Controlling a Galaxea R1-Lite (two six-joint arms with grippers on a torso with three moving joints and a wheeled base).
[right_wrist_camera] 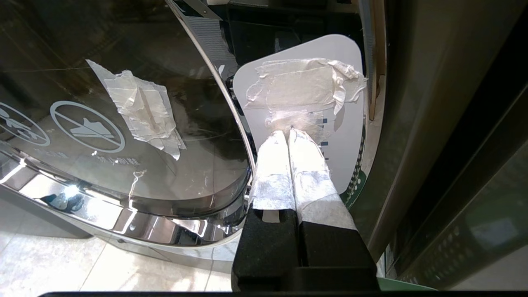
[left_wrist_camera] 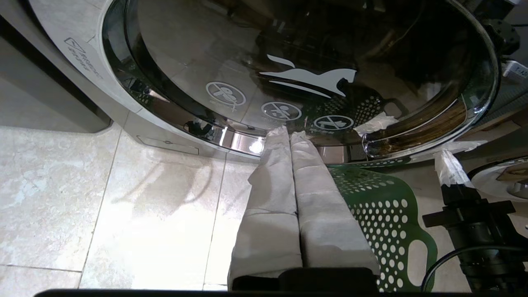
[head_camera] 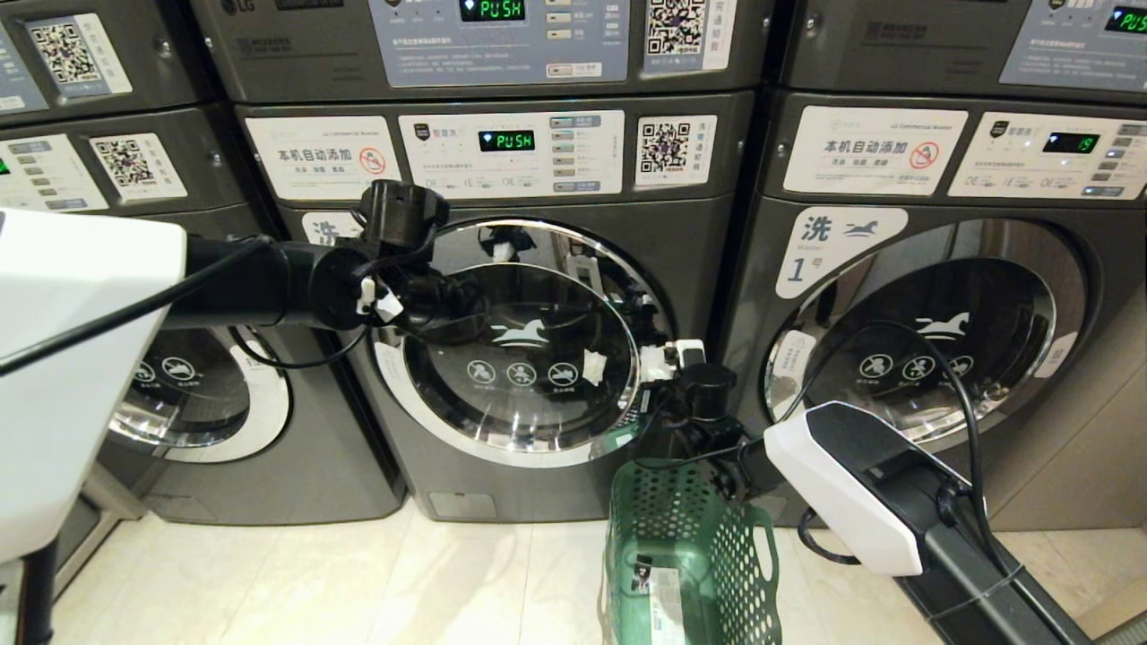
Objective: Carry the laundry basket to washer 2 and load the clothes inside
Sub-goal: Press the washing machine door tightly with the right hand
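We stand before a row of dark grey front-load washers. The middle washer [head_camera: 529, 358], its label half hidden behind our left arm, has its round chrome-rimmed door shut; a horse logo [head_camera: 520, 334] sits on the glass. To its right is the washer marked 1 [head_camera: 932, 340].

Left gripper [left_wrist_camera: 285, 133]: fingers pressed together, holding nothing, tips close to the lower rim of the middle door; contact cannot be told.

Right gripper [right_wrist_camera: 291, 132]: fingers together, empty, tips against a white taped tab [right_wrist_camera: 301, 90] at the right edge of that door. A scrap of tape [right_wrist_camera: 140, 111] is stuck on the glass nearby.

The green laundry basket [head_camera: 690, 555] stands on the pale tiled floor [head_camera: 358, 582], just in front of the middle washer's right side, below the right arm. We cannot make out any clothes in it.
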